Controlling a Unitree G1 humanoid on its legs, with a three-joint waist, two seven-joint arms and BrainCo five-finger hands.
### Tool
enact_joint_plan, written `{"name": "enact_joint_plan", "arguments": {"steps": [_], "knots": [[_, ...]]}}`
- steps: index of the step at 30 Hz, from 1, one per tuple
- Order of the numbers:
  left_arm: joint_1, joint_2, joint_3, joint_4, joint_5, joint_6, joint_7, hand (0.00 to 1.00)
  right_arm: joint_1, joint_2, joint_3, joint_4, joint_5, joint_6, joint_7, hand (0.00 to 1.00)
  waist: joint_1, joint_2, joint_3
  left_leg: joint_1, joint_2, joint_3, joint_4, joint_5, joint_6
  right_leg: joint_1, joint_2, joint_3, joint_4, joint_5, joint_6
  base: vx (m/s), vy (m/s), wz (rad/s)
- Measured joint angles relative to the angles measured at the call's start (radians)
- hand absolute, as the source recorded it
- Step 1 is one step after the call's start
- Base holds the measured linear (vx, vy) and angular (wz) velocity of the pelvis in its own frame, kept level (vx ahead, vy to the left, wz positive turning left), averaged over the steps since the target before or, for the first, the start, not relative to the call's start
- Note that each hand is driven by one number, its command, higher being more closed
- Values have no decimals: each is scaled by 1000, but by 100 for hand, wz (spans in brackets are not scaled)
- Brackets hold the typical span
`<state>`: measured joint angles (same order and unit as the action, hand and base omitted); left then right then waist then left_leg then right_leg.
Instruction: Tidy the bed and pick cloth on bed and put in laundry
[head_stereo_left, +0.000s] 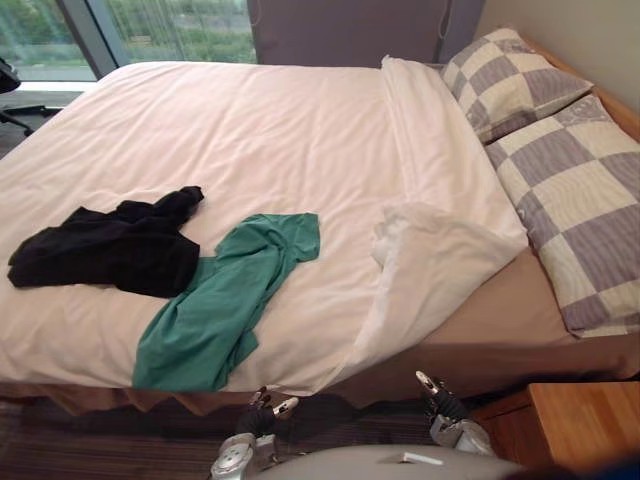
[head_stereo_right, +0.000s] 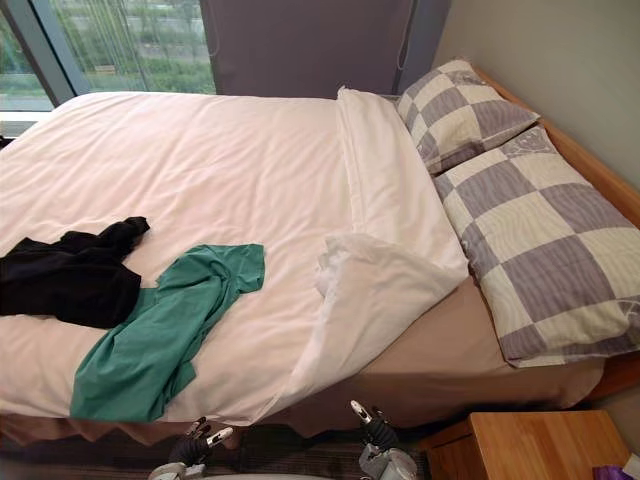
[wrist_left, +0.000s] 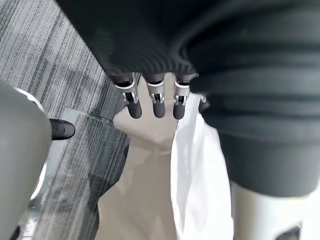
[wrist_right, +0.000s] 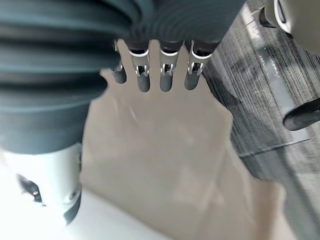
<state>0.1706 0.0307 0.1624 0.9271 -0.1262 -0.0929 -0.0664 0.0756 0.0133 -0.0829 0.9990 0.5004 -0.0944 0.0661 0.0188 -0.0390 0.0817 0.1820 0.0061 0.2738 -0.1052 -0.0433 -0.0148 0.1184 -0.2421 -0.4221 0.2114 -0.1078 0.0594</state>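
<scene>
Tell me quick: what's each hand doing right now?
Left hand: open, fingers straight, holding nothing.
Right hand: open, fingers straight, holding nothing.

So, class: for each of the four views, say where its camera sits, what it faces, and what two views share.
Left eye view: head, down at the bed; left hand, right hand low.
Right eye view: same, shares green cloth and black cloth.
Left wrist view: along its open fingers, toward carpet.
Right wrist view: likewise, toward tan bedding.
</scene>
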Motion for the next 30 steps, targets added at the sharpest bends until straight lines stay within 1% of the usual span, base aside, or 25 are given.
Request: {"name": "enact_joint_plan", "arguments": {"steps": [3, 5, 7, 10, 12, 13, 15, 17, 18, 19, 20, 21, 22, 23, 25, 27, 28, 30], "knots": [[0, -2, 9, 12, -1, 4, -2, 0, 2, 7, -29, 0, 6, -4, -45, 0, -4, 14, -11, 13, 24, 47, 0, -3, -7, 3, 36, 44, -44, 18, -2, 1, -55, -47], [-2, -1, 22, 32, 0, 2, -10, 0, 11, 7, -37, 0, 9, -17, -79, 0, -9, 13, -15, 16, 39, 59, 0, 0, -20, 8, 57, 53, -67, 27, -8, -9, -102, -25], [-6, -3, 43, 39, 0, 3, -16, 0, 19, 9, -64, 1, 44, -35, -122, 0, -11, 11, -19, 17, 58, 66, -1, 2, -31, 12, 75, 55, -77, 27, -8, -28, -107, -7], [-8, 6, 44, 39, -2, 7, -17, 0, 22, 3, -101, 1, 81, -38, -174, 0, -10, 5, -25, 15, 68, 75, -1, 4, -46, 15, 85, 62, -97, 27, -8, -48, -69, -9], [-17, 9, 44, 44, -5, 40, -27, 0, 22, -13, -153, -1, 98, -38, -224, 0, -12, 11, -27, 9, 70, 77, -1, 5, -52, 15, 89, 73, -110, 27, -8, -68, -43, -7], [-19, 10, 45, 46, -6, 46, -35, 0, 21, -23, -172, -2, 102, -39, -231, 0, -12, 13, -27, 9, 70, 78, -1, 4, -53, 15, 91, 76, -112, 27, -8, -99, -40, -5], [-14, 22, 46, 47, -12, 67, -58, 0, 32, -60, -264, -64, 104, -49, -245, 0, -10, 13, -27, 7, 71, 86, -1, -5, -45, 15, 90, 77, -120, 26, -8, -88, -25, -7], [-2, 33, 73, 45, -19, 69, -83, 0, 43, -136, -367, -181, 103, -66, -235, 0, -11, 11, -27, 6, 69, 106, -1, -8, -46, 15, 84, 77, -125, 15, -7, -62, -13, -3], [3, 36, 82, 43, -21, 69, -87, 0, 44, -158, -394, -212, 103, -71, -228, 0, -11, 7, -28, 5, 67, 108, -1, -8, -46, 15, 81, 77, -125, 6, -2, -45, -15, 4], [13, 46, 86, 38, -23, 68, -91, 0, 46, -205, -440, -270, 88, -83, -214, 0, -11, 2, -28, 5, 65, 112, -1, -8, -46, 16, 77, 75, -125, -3, 2, -26, -15, 7], [20, 52, 86, 37, -23, 68, -95, 0, 47, -229, -457, -297, 75, -88, -204, 0, -11, 0, -29, 5, 65, 118, -1, -8, -46, 16, 77, 74, -125, -6, 4, -11, -15, 8], [40, 62, 87, 36, -26, 67, -107, 0, 50, -279, -480, -357, 60, -97, -184, 0, -11, -5, -31, 5, 66, 131, -1, -7, -46, 17, 74, 73, -125, -14, 14, 31, -7, 6], [56, 64, 97, 35, -29, 66, -117, 0, 51, -317, -500, -421, 32, -103, -169, 0, -11, -10, -33, 5, 65, 132, -1, -6, -46, 18, 70, 64, -125, -19, 16, 34, -5, 7], [68, 64, 107, 34, -31, 66, -124, 0, 51, -334, -503, -451, 21, -106, -160, 0, -12, -14, -34, 5, 64, 132, -1, -6, -47, 20, 69, 59, -125, -19, 17, 85, 10, 12], [106, 74, 116, 28, -35, 57, -127, 0, 52, -374, -496, -559, -17, -110, -143, 0, -12, -36, -47, 2, 60, 130, -1, -2, -49, 28, 65, 52, -132, -20, 18, 108, 21, 16], [126, 84, 115, 27, -42, 48, -128, 0, 40, -382, -468, -646, -52, -106, -130, 0, -9, -46, -56, -2, 54, 128, -1, 6, -39, 28, 61, 51, -135, -20, 17, 114, 17, 13], [129, 88, 115, 26, -50, 42, -129, 0, 27, -382, -440, -709, -81, -95, -122, 0, -9, -54, -58, -8, 48, 128, 0, 10, -38, 26, 60, 48, -135, -19, 17, 127, 15, 15], [133, 94, 113, 21, -52, 38, -129, 0, -8, -383, -400, -776, -124, -76, -113, 0, -11, -59, -61, -10, 43, 128, 0, 13, -37, 27, 56, 47, -135, -18, 18, 83, 15, 12]]}}
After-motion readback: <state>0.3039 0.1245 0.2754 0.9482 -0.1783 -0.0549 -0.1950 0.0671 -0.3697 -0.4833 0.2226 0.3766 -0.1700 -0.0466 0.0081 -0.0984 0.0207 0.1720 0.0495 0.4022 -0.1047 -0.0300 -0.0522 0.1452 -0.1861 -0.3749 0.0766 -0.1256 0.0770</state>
